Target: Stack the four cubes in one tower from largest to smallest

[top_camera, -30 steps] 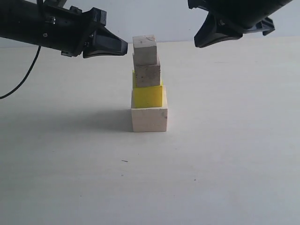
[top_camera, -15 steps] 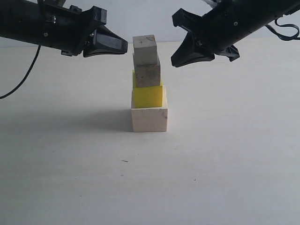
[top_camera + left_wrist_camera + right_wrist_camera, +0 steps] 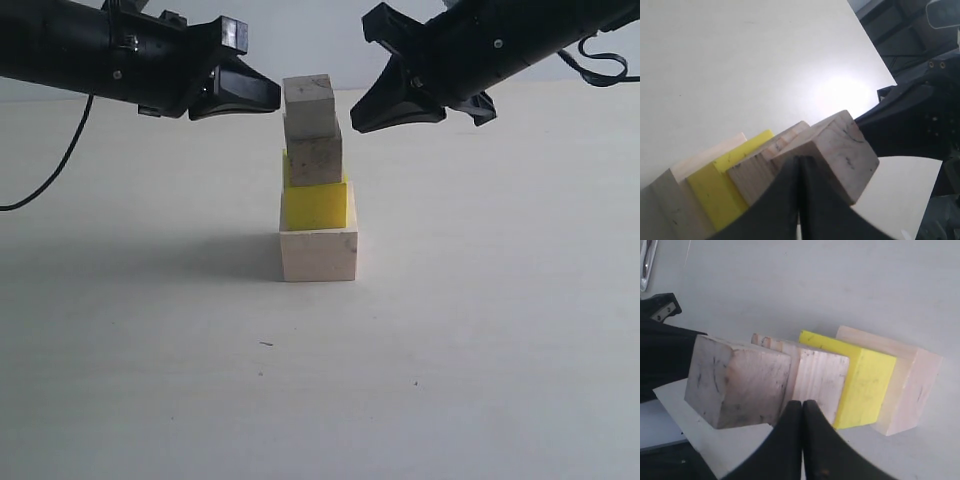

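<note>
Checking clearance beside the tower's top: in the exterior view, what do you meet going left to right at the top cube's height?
Left claw → smallest wood cube → right claw.

No text, label, brand, number or sign can be read anywhere in these views.
</note>
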